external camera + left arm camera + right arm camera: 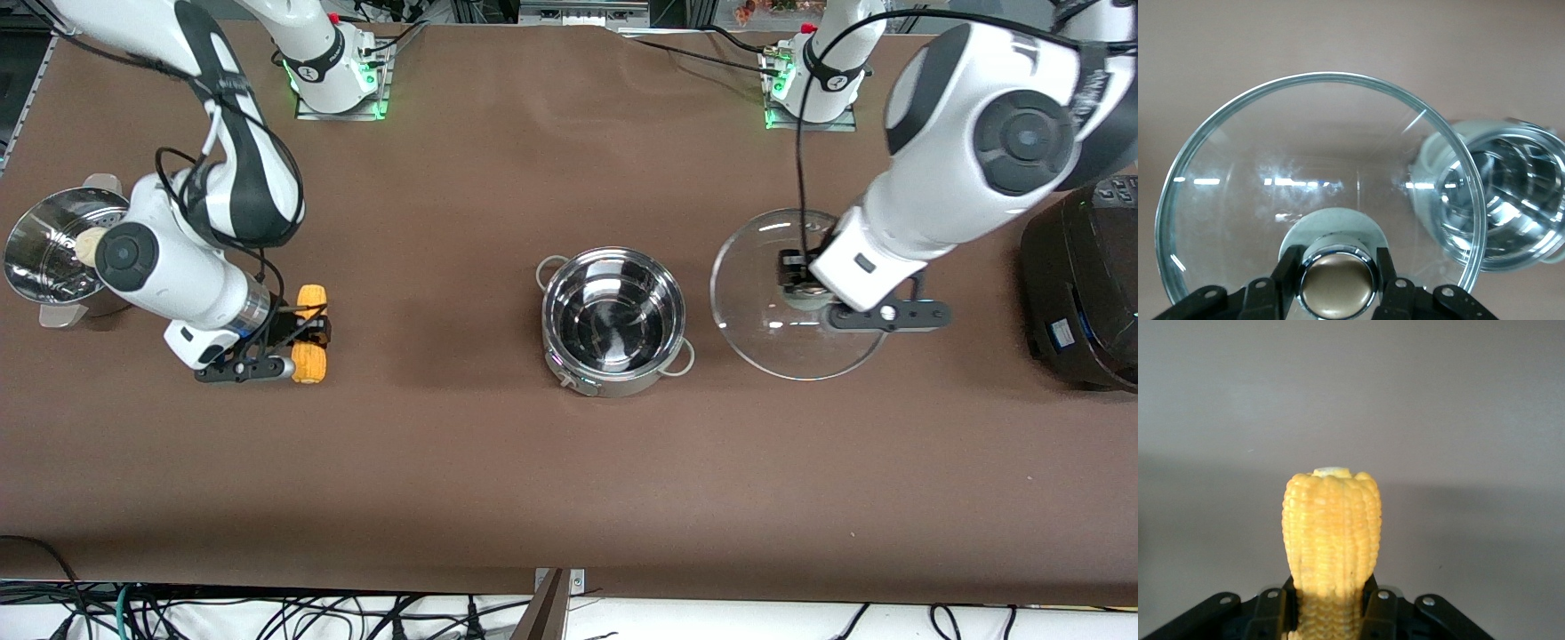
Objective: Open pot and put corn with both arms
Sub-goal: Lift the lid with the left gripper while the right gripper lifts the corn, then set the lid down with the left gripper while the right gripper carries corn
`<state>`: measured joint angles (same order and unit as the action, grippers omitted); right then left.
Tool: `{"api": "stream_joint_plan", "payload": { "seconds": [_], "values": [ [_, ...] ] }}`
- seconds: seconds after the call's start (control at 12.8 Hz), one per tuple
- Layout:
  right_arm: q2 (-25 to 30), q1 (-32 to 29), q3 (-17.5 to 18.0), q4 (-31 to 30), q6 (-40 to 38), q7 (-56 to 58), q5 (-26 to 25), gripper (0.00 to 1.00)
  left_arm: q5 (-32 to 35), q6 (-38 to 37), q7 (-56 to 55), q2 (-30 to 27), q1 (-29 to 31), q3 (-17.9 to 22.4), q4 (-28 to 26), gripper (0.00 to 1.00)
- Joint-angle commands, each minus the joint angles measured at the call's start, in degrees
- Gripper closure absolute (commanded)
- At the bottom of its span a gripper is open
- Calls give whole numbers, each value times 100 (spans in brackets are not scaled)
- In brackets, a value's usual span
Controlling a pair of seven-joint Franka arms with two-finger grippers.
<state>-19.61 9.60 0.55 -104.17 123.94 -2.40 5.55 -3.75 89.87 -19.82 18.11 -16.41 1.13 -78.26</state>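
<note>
The steel pot (622, 382) stands uncovered and empty at the middle of the table; it also shows in the left wrist view, pot (1501, 200). Its glass lid (765, 267) hangs tilted over the table beside the pot, toward the left arm's end. My left gripper (805, 289) is shut on the lid's metal knob (1337, 290), one finger on each side, left gripper (1338, 260). The yellow corn (311, 302) is at the right arm's end of the table. My right gripper (307, 331) is shut across its middle; corn (1331, 527) sticks out past the right gripper (1330, 600).
A perforated steamer bowl (36, 258) with a pale bun (87, 246) sits at the right arm's end, beside the right arm's wrist. A big black rice cooker (1080, 284) stands at the left arm's end, close to the left arm.
</note>
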Motion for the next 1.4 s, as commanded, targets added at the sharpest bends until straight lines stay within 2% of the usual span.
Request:
{"api": "stream_joint_plan", "payload": {
  "seconds": [0.0, 0.23, 0.55, 0.7, 0.94, 1.01, 1.17, 1.33],
  "values": [
    [107, 541, -2, 133, -212, -845, 16, 100, 111, -31, 362, 16, 523, -34, -154, 70],
    [54, 1455, -11, 458, -239, -2033, -115, 100, 103, 389, 1601, 429, 1025, -34, -356, 70],
    [-314, 2300, -20, 1221, -430, -3212, -133, 100, 111, 1680, 2866, 992, 1753, -34, -1041, 72],
    [-796, 2642, -20, 1976, -825, -3765, -299, 100, 103, 2182, 3237, 1106, 1931, -34, -1366, 72],
    [-1911, 3056, -37, 3706, -1380, -4540, -397, 100, 111, 3269, 3265, 1124, 1966, -25, -2129, 70],
    [-2202, 3153, -63, 4085, -1407, -4646, -397, 100, 111, 3578, 3265, 1124, 1958, -34, -2367, 70],
    [-2511, 3259, -64, 4413, -1311, -4787, -397, 100, 111, 4027, 3265, 1194, 1949, -34, -2623, 70],
    [-2626, 3294, -46, 4450, -1136, -4787, -388, 100, 94, 4126, 3274, 1282, 1966, -52, -2642, 70]
  ]
}}
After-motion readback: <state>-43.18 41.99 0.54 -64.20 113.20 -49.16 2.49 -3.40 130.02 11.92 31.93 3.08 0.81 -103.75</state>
